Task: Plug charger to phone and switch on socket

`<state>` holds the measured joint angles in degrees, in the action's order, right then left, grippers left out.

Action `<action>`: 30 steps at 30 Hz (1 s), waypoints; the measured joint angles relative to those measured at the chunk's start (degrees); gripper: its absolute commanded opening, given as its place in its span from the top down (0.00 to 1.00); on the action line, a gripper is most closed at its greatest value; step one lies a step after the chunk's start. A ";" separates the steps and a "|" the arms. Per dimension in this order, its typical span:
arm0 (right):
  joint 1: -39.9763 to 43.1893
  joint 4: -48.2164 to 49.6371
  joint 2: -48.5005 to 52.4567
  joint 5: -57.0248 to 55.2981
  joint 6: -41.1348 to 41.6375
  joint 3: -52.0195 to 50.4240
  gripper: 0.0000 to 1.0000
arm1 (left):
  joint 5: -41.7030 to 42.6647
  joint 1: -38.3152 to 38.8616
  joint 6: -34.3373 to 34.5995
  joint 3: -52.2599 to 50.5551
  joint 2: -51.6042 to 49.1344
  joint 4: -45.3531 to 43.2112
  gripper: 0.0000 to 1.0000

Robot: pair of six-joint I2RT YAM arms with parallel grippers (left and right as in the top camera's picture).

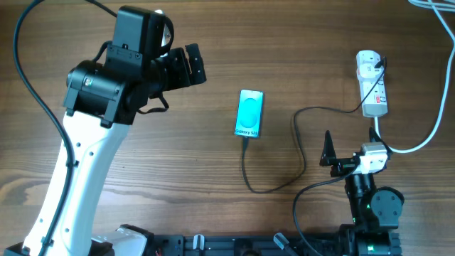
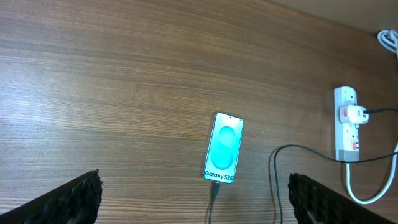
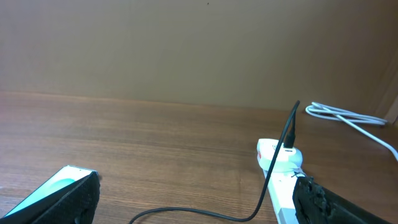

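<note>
The phone [image 1: 249, 112] lies flat mid-table with its cyan screen lit, also seen in the left wrist view [image 2: 223, 155]. The charger [image 1: 299, 146], a thin black cable, has its connector sitting in the phone's near short edge [image 2: 214, 186]. It loops over the wood to a white adapter [image 2: 352, 114] seated in the socket [image 1: 372, 91]. The white socket [image 2: 346, 134] lies at the right. My left gripper [image 1: 190, 65] hangs open high up, left of the phone, with nothing between its fingers [image 2: 194, 186]. My right gripper [image 1: 352, 144] stands open just in front of the socket, also holding nothing [image 3: 196, 186].
A thick white cord [image 1: 425, 139] curves from the socket toward the right table edge. More white cable [image 3: 348, 116] lies at the back right. The arm bases [image 1: 213, 245] line the front edge, and the left arm's black cable [image 1: 28, 78] arcs over the left side.
</note>
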<state>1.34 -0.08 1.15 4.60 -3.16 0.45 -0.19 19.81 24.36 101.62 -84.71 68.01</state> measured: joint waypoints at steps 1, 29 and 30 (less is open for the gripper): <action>0.00 0.00 0.00 0.00 0.00 0.00 0.00 | 0.00 0.00 0.00 0.00 0.00 0.00 0.00; 0.00 0.00 -0.04 0.00 0.00 0.00 0.00 | -0.61 0.00 -0.04 -4.20 2.75 4.20 0.00; 0.00 0.02 -0.04 0.00 0.00 0.00 0.00 | -1.16 -0.02 -0.04 -6.03 4.07 3.28 0.00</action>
<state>1.34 -0.05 1.10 4.60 -3.16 0.45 -1.34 19.79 24.32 95.59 -80.64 71.29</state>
